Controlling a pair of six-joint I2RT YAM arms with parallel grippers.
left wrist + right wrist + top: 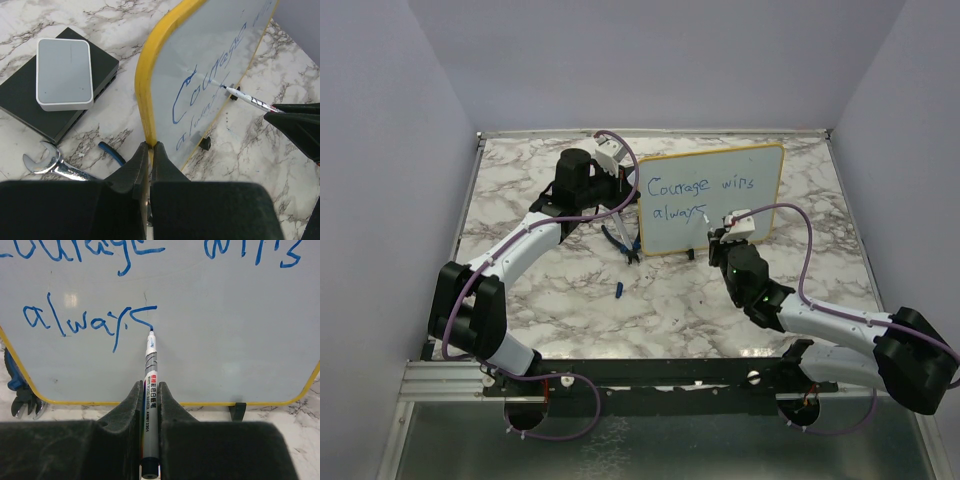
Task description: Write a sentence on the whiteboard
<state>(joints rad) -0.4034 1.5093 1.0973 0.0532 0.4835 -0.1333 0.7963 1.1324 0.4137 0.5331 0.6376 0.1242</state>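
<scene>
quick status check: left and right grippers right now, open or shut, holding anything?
Left gripper: closed, clamped on the yellow edge of the whiteboard.
Right gripper: closed, holding the marker, tip at the board.

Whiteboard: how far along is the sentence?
Nearly done: "Courage wins always" reads in blue on the whiteboard, in two lines, the final s only half written. In hand: the right gripper is shut on the marker, its tip partway through the final s; the left gripper pinches the board's edge, apparently steadying it. Left: probably only finishing that s, lifting the marker away and letting go. No full stop shows.
</scene>
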